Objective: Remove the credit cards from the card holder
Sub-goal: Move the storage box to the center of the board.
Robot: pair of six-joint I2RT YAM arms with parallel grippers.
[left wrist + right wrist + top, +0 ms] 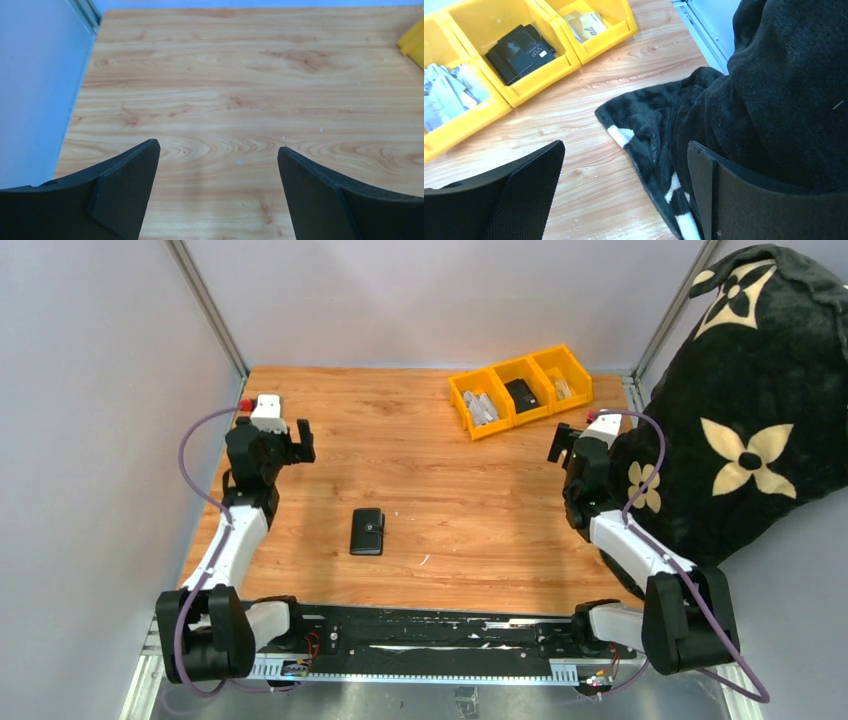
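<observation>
Card holder (367, 531) lies closed on the wooden table (450, 490), in the near-middle area between the two arms and well apart from both, its strap tab across the front and its inside hidden. From above, the left arm rises from its base and bends forward along the left edge, its left gripper (276, 445) held above the boards with fingers spread. The right arm mirrors it on the right, its right gripper (578, 440) near the yellow bins (520, 390) and just beside a black flowered blanket (760, 420).

At the left wrist, the left gripper (217, 150) stands wide apart over bare wood, holding nothing.

At the right wrist, the right gripper (625, 145) is likewise spread wide and empty, over the blanket's edge (649, 130), with the bins (529, 80) farther ahead.
</observation>
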